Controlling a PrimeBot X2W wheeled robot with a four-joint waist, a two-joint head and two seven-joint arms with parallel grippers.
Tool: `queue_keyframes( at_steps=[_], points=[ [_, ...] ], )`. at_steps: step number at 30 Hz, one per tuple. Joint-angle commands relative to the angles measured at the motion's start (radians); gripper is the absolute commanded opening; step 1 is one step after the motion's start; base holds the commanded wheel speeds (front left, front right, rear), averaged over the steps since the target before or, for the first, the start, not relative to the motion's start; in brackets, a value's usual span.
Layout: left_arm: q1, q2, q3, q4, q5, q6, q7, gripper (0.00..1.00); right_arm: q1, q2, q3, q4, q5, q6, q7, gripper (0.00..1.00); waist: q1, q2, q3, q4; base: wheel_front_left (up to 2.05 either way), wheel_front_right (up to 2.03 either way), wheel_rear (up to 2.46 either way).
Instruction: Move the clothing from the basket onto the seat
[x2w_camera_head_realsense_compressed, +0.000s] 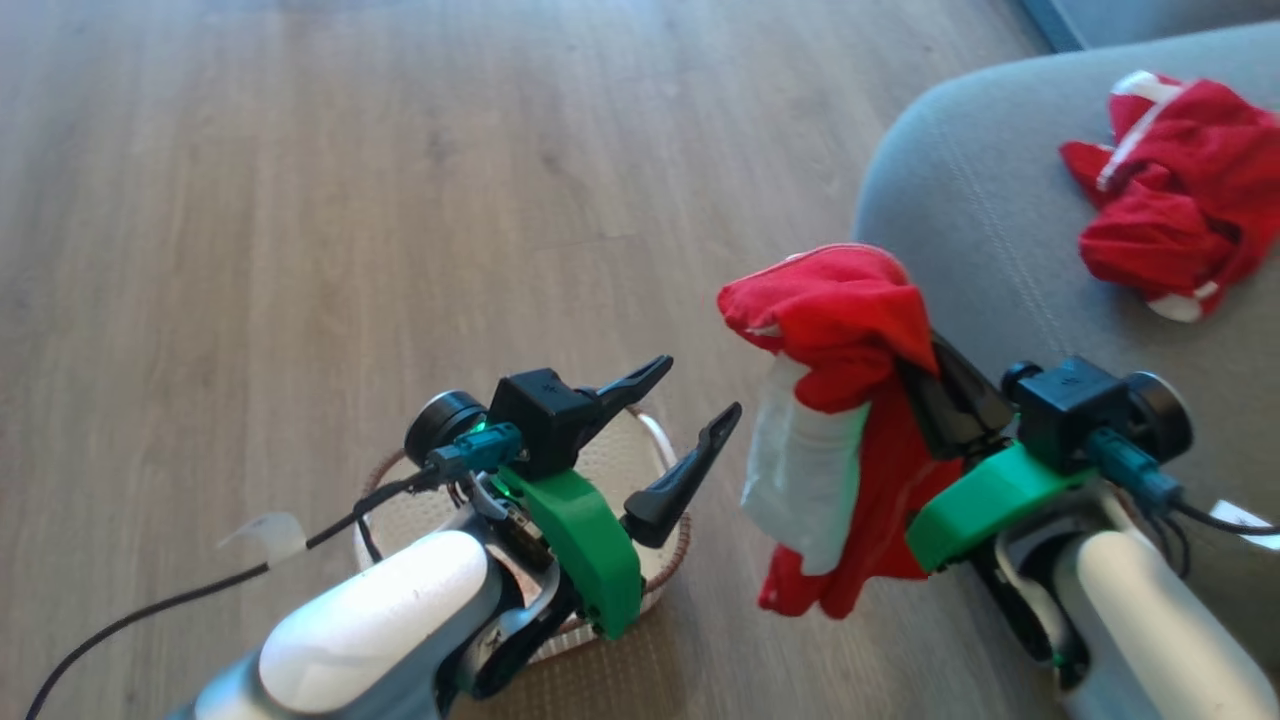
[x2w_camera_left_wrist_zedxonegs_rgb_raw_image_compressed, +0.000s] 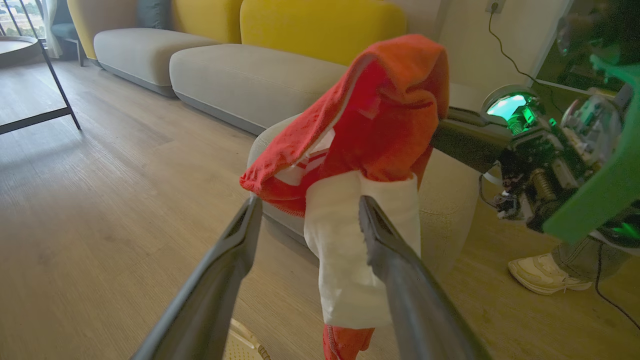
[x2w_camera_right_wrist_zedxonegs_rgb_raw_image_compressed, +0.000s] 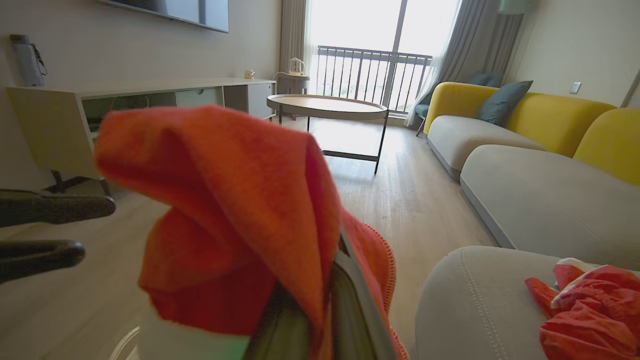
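One piece of clothing (x2w_camera_head_realsense_compressed: 840, 310) hangs pinched in our right tool (x2w_camera_head_realsense_compressed: 935, 375); our left tool (x2w_camera_head_realsense_compressed: 700, 385) stands open. Next, we carry it over the seat (x2w_camera_head_realsense_compressed: 960, 200).

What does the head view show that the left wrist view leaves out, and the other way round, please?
Head view: a second red garment lying crumpled on the seat.

Left wrist view: yellow sofa backs, a wall socket with a cable, and a person's pale shoe.

Shared: the red and white clothing hanging from the shut right gripper, the open left gripper beside it, the basket, the grey seat and the wooden floor.
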Motion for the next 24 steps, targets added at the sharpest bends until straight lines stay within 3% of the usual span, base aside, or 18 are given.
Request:
queue_keyframes(
  at_steps=[1,13,24],
  points=[
    [-0.037,0.01,0.04,-0.033,0.003,0.005,-0.009,1.0,-0.009,-0.015,-0.003,-0.045,-0.007,0.007,0.007,0.0,0.0,-0.0001,0.011,-0.031,0.0,0.0,0.0],
    [-0.036,0.008,0.029,-0.053,0.007,0.013,-0.006,1.0,0.045,-0.024,-0.088,-0.12,-0.024,0.007,0.035,0.0,0.0,-0.0001,0.04,-0.136,0.0,0.0,0.0],
    [-0.044,0.013,0.02,-0.072,0.01,0.015,0.003,1.0,0.083,-0.012,-0.135,-0.155,-0.04,0.007,0.036,0.0,0.0,-0.0001,0.065,-0.159,0.0,0.0,0.0]
  ],
)
